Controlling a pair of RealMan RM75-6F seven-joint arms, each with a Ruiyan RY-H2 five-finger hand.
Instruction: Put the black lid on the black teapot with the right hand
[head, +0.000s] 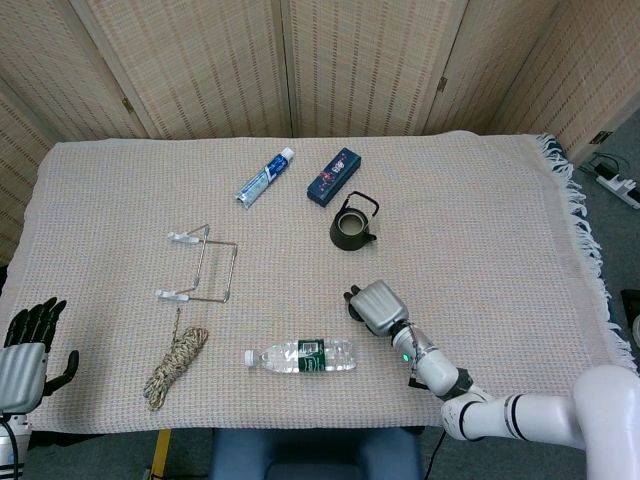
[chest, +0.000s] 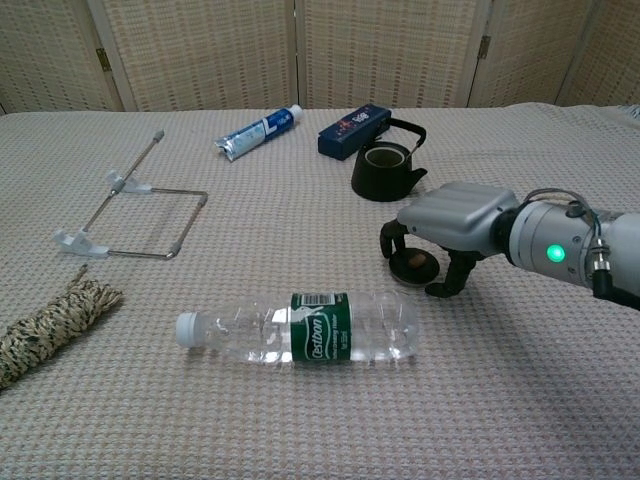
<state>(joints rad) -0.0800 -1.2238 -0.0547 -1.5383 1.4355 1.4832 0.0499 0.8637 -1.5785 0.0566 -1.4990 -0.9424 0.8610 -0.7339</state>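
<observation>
right robot hand (chest: 447, 225) arched over the black lid (chest: 413, 265), fingers down around it, lid flat on the counter (chest: 560, 400), can't tell if it's gripped | black teapot (chest: 385, 170) upper middle of frame, uncovered | left robot hand (head: 26, 345) lower left, open, holding nothing

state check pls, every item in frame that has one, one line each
black teapot: upright, open, no lid on.
black lid: flat on the cloth, under the right hand, not lifted.
right hand: arched over the lid, fingers down around it; grip not confirmed.
left hand: at the table's near edge, holding nothing.
water bottle: on its side, capped.
toothpaste tube: lying flat, capped.
blue box: lying flat, closed.
rope: bundled.
</observation>
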